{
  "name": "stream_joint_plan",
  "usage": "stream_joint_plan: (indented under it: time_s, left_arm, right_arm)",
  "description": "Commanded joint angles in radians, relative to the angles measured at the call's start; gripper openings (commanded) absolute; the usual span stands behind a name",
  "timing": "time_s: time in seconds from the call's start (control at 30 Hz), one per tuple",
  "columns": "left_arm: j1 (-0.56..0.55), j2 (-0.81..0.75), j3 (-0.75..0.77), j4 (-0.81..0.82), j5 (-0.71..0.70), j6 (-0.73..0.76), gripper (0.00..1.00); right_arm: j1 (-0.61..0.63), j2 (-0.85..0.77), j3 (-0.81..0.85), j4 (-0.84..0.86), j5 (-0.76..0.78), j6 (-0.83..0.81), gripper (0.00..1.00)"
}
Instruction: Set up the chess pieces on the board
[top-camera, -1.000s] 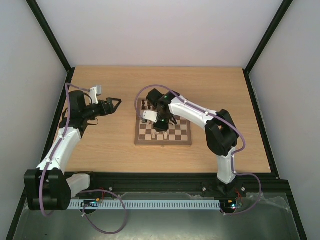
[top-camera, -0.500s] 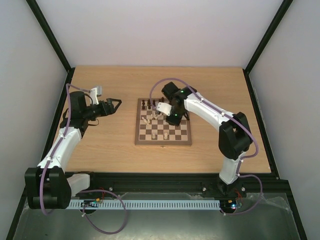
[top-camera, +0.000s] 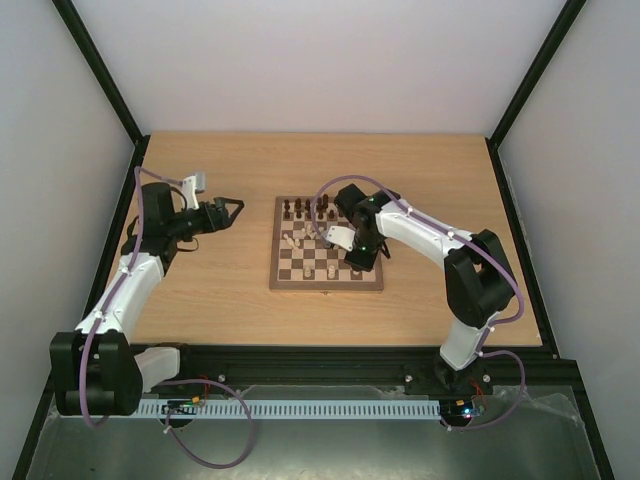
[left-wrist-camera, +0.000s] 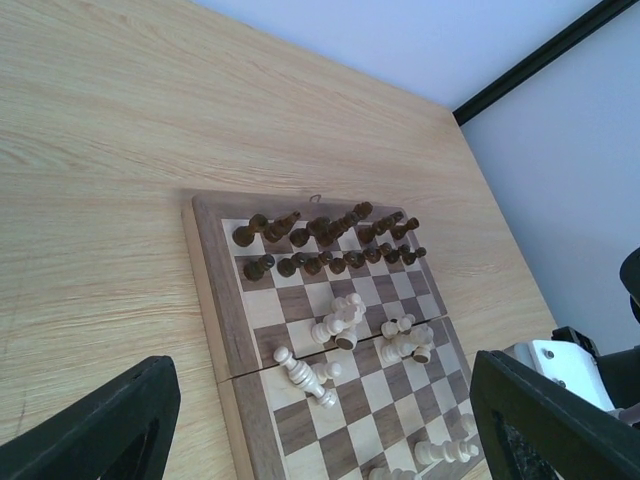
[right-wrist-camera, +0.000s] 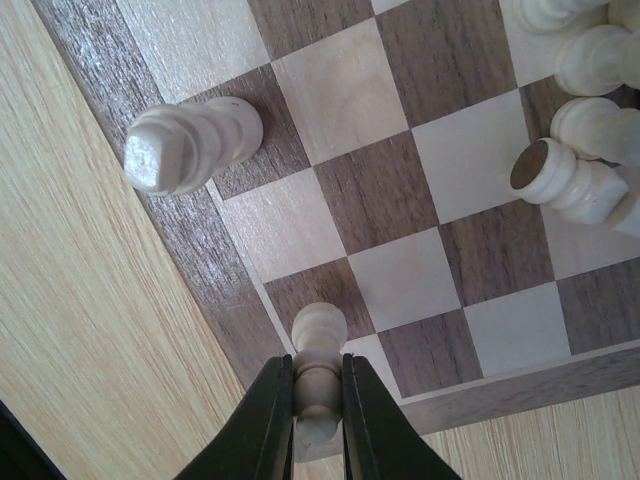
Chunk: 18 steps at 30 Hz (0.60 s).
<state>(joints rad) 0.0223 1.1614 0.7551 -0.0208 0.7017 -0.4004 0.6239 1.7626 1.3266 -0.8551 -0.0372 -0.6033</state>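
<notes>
The board lies mid-table; it also shows in the left wrist view and the right wrist view. Dark pieces stand in its two far rows. Cream pieces lie toppled around the middle of the board. My right gripper is over the board's near right part, shut on a cream pawn held just above a corner square. Another cream piece stands upright at the board's edge. My left gripper hangs open and empty over the table left of the board.
Black frame posts and grey walls enclose the tabletop. The right arm's link spans the table right of the board. More cream pieces crowd squares farther from the held pawn.
My right gripper has moved from the board's middle to its near right part, carrying the cream pawn. The left arm has barely moved.
</notes>
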Motion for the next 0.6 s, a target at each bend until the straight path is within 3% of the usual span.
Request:
stream_joint_plan:
  time_s: [0.0, 0.47, 0.57]
  left_arm:
    - [-0.009, 0.011, 0.008, -0.007, -0.009, 0.038, 0.82]
    - [-0.018, 0.026, 0.023, -0.027, -0.018, 0.064, 0.83]
    - [-0.02, 0.03, 0.025, -0.026, -0.019, 0.064, 0.83]
  right_arm:
    - [0.005, -0.026, -0.021, -0.005, -0.009, 0.012, 0.1]
    - [0.009, -0.066, -0.029, -0.059, -0.147, -0.03, 0.13]
    - [0.01, -0.064, -0.043, -0.043, -0.111, -0.014, 0.13]
